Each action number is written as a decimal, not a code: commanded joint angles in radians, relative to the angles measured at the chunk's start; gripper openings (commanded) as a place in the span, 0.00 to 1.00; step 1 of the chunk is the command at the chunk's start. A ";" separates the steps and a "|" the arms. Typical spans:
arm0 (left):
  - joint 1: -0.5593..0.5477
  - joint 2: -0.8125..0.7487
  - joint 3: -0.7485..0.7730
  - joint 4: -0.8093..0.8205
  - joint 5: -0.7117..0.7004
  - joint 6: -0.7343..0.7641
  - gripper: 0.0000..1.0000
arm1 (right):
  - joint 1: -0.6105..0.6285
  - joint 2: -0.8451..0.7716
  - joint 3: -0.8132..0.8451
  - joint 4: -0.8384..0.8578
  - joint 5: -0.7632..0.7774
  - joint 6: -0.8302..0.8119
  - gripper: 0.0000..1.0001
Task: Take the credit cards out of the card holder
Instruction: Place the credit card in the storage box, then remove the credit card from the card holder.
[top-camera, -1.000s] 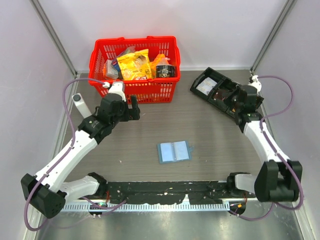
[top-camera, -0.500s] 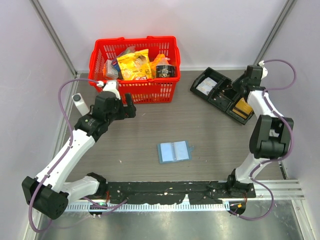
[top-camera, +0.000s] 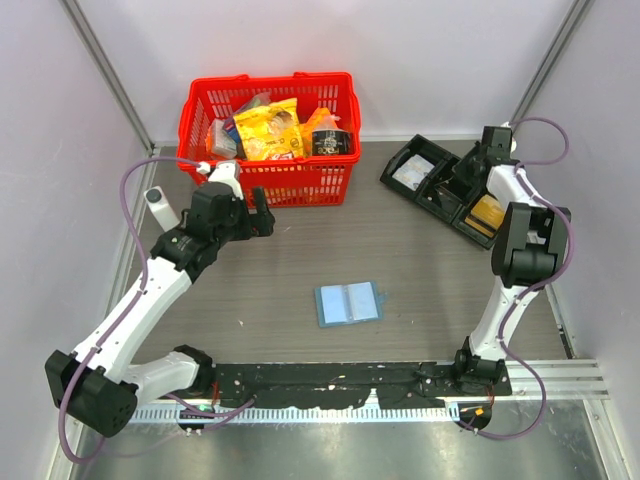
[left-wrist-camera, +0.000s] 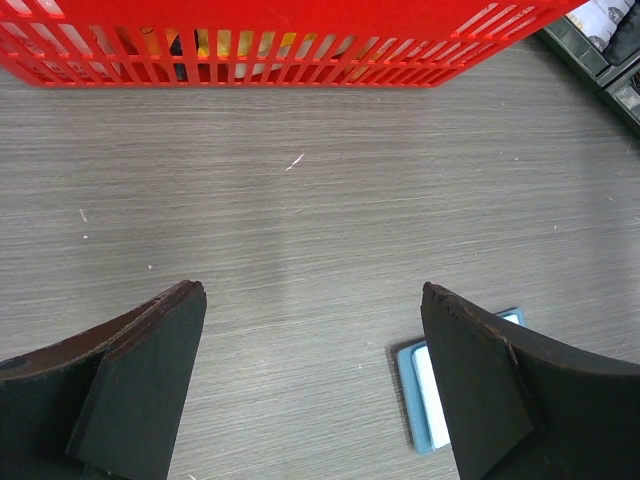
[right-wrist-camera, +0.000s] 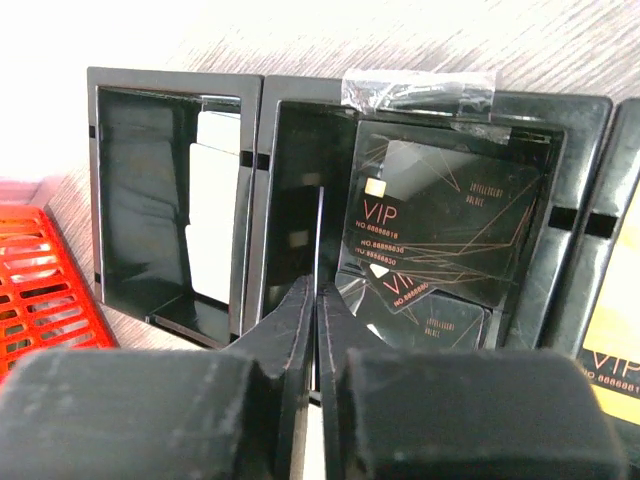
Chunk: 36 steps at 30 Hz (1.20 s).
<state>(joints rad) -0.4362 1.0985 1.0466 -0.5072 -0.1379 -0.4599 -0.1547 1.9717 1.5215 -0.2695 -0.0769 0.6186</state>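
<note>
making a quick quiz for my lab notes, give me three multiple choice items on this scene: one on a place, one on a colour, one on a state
1. Where does the card holder lie?
A) inside the basket
B) open on the table
C) in the left claw

2. What colour are the VIP cards in the middle compartment of the tray?
A) black
B) white
C) green

3. How does the right claw stand?
A) wide open
B) shut
C) clamped on the card holder

Answers:
1 B: the top view shows it spread open on the table.
2 A: the right wrist view shows black faces with thin lettering.
3 B: its fingers press together above the tray.
</note>
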 joint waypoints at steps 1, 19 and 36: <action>0.005 0.000 0.001 0.012 0.014 0.009 0.92 | -0.011 0.013 0.078 -0.033 0.003 -0.003 0.14; -0.005 -0.045 -0.033 0.082 0.133 -0.071 0.82 | 0.020 -0.321 -0.088 -0.100 0.167 -0.045 0.48; -0.387 -0.062 -0.250 0.167 0.058 -0.407 0.77 | 0.572 -0.882 -0.615 -0.162 0.233 -0.002 0.54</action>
<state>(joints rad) -0.7471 1.0191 0.8291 -0.4236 -0.0418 -0.7448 0.3485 1.1736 0.9859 -0.4316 0.1181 0.5472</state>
